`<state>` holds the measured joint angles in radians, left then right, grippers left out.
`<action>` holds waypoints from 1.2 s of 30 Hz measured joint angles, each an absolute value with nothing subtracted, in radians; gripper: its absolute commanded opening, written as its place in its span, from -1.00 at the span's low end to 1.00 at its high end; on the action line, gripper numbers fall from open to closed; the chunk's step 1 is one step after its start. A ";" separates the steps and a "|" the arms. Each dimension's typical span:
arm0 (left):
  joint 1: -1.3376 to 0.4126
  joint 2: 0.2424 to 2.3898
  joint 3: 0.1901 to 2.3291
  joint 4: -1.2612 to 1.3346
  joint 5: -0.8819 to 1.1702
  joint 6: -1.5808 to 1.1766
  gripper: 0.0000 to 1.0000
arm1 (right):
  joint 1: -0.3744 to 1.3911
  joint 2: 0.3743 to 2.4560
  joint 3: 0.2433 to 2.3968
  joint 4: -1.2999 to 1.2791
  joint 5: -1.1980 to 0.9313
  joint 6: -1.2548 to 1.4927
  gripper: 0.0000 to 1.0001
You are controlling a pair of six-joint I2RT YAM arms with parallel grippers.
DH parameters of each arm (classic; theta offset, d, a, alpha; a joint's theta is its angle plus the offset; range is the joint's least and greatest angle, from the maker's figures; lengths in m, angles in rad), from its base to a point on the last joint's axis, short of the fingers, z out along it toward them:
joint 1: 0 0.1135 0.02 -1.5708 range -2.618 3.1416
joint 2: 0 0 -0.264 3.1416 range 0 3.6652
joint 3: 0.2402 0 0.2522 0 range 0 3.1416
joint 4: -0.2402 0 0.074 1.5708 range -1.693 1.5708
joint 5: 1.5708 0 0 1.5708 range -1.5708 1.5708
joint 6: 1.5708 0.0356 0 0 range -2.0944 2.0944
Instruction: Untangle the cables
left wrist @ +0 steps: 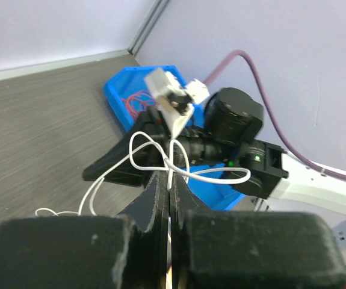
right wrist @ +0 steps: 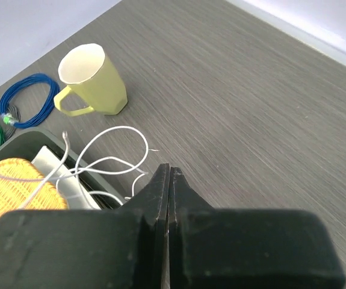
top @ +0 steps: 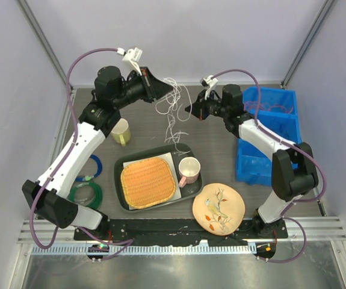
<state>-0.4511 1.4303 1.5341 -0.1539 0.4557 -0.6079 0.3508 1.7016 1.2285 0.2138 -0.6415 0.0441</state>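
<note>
Top external: the limp, light white cable (top: 173,114) is held beyond the tray (top: 118,174), pinched by the left end effector (top: 170,90). The right end effector (top: 189,110) is pressed together. Free ends are judged best gripped.

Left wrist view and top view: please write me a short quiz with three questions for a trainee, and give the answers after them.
1. True or false: the left fingers are shut on the white cable.
2. Which mug stands on the tray? A yellow, B pink, C neither.
3. Fill in: the red wires lie in a ___ bin.
Key: 1 true; 2 B, the pink mug; 3 blue.
</note>
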 measured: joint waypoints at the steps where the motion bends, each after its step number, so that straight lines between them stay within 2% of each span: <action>1: -0.451 1.423 1.532 -0.155 0.448 -0.599 -0.99 | 0.350 1.675 1.205 0.225 -0.630 0.044 -0.98; 5: -0.451 1.411 1.531 -0.160 0.441 -0.587 -1.00 | 0.345 1.581 1.174 0.236 -0.620 0.011 -0.83; 9: -0.451 1.411 1.530 -0.178 0.438 -0.570 -0.99 | 0.345 1.491 1.151 0.246 -0.629 -0.023 -0.18; 11: -0.451 1.411 1.530 -0.184 0.434 -0.565 -0.99 | 0.345 1.455 1.144 0.250 -0.627 -0.017 -0.04; 12: -0.451 1.411 1.530 -0.187 0.433 -0.563 -0.99 | 0.345 1.439 1.143 0.251 -0.622 -0.011 0.17; 15: -0.451 1.411 1.526 -0.196 0.429 -0.559 -0.99 | 0.345 1.404 1.142 0.254 -0.612 0.017 0.42; 20: -0.451 1.411 1.517 -0.200 0.434 -0.545 -1.00 | 0.345 1.385 1.144 0.257 -0.633 0.065 0.63; 29: -0.451 1.415 1.516 -0.200 0.450 -0.527 -0.99 | 0.360 1.442 1.220 0.194 -0.641 0.124 0.64; 33: -0.451 1.421 1.515 -0.204 0.453 -0.512 -1.00 | 0.364 1.435 1.224 0.135 -0.516 0.134 0.66; 36: -0.451 1.422 1.512 -0.206 0.455 -0.506 -1.00 | 0.366 1.403 1.224 0.062 -0.346 0.137 0.72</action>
<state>-0.4511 1.4223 1.5116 -0.2058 0.4545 -0.5060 0.3664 1.4033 1.2243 0.0616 -0.3462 0.1368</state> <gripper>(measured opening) 0.022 0.836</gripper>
